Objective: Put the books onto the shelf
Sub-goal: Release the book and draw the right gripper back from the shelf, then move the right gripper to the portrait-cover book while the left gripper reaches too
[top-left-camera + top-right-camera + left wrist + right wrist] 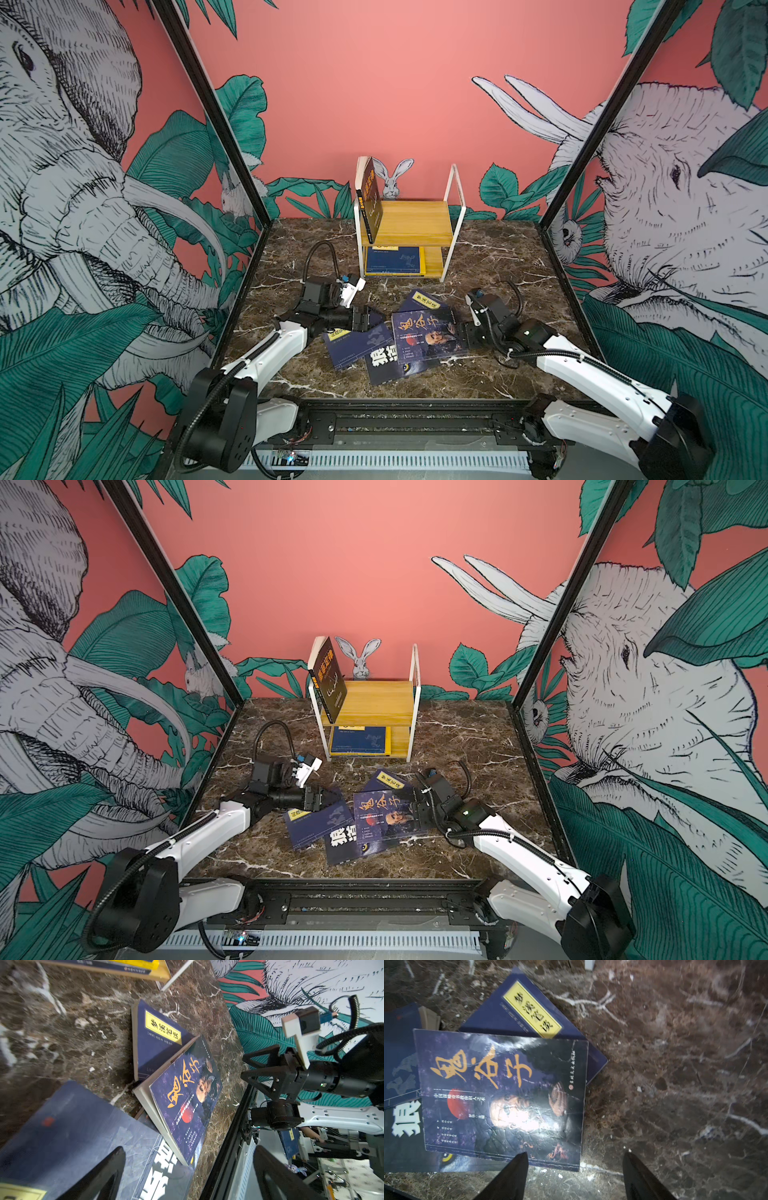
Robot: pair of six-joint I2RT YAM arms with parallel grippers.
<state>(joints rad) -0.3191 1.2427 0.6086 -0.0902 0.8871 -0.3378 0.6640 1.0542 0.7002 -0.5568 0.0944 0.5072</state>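
1. Books (pixel 388 347) lie in a loose, overlapping pile on the dark marble table (pixel 498 266), in front of the shelf (pixel 415 226) and between the two grippers.
2. Topmost is a purple book with orange characters (pixel 502 1093). It partly covers a navy book with a yellow label (pixel 517 1012) behind it and a dark book with big white characters (pixel 384 363) on its left.
3. A second navy book (pixel 347 347) lies at the pile's left end.
4. On the shelf's upper board a dark book with a yellow title (pixel 330 679) stands tilted against the left side of the white frame. On the lower board a blue book (pixel 395 259) lies flat on a yellow book (pixel 422 262).
5. The left gripper (pixel 191 1178) hangs over the second navy book with its fingers spread wide, holding nothing.
6. The right gripper (pixel 575 1176) sits low at the purple book's right edge, fingers parted and empty. One fingertip (pixel 517 1165) is over the book's corner, the other over bare marble.
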